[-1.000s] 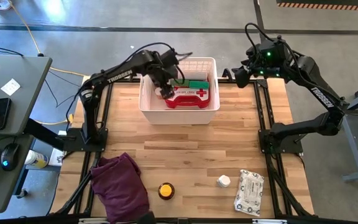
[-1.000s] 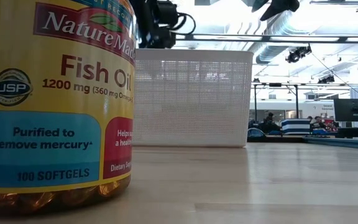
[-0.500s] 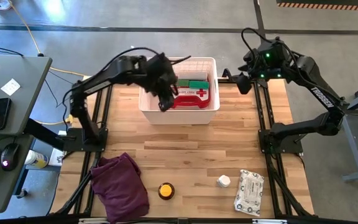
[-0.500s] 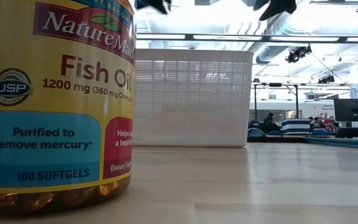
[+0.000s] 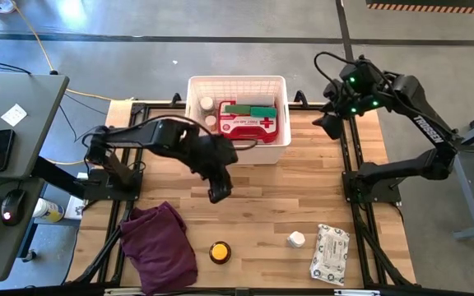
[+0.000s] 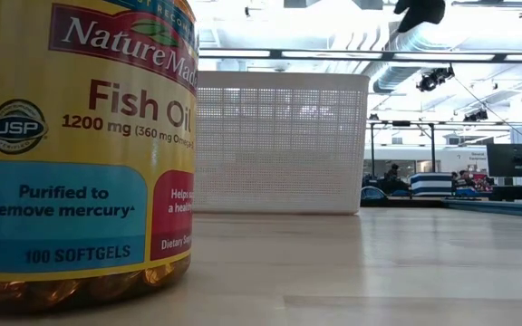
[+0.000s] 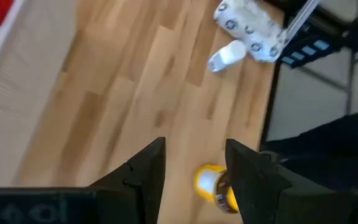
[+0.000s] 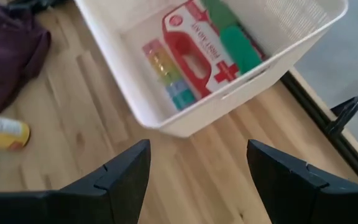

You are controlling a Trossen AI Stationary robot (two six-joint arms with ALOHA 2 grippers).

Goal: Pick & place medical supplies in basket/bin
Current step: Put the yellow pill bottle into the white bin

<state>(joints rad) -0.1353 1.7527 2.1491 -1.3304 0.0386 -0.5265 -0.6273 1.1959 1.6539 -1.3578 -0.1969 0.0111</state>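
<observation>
The white basket (image 5: 237, 146) stands at the table's far middle. In it lie the red first-aid case (image 5: 250, 126), green rolls (image 5: 251, 109), a rainbow pill organiser (image 8: 166, 74) and a small white bottle (image 5: 207, 104). Near the front edge a yellow-capped amber bottle (image 5: 220, 252), a small white bottle (image 5: 295, 240) and a white wipes pack (image 5: 329, 253) rest on the wood. My left gripper (image 5: 219, 192) hovers open over the table's middle, above the amber bottle (image 7: 211, 184), with nothing between its fingers. My right gripper (image 5: 329, 125) hangs open at the far right, beside the basket.
A dark purple cloth (image 5: 160, 245) lies heaped at the near left corner. Bare wood stretches between the basket and the front items. In the low view the amber bottle (image 6: 80, 145) fills the left, with the basket wall (image 6: 279, 143) behind it. A desk with a phone stands left of the table.
My left gripper has come up out of the basket and swung toward the table's near edge, and now stands over the middle of the table. My right gripper has tipped further down at the far right. The things in the basket lie still.
</observation>
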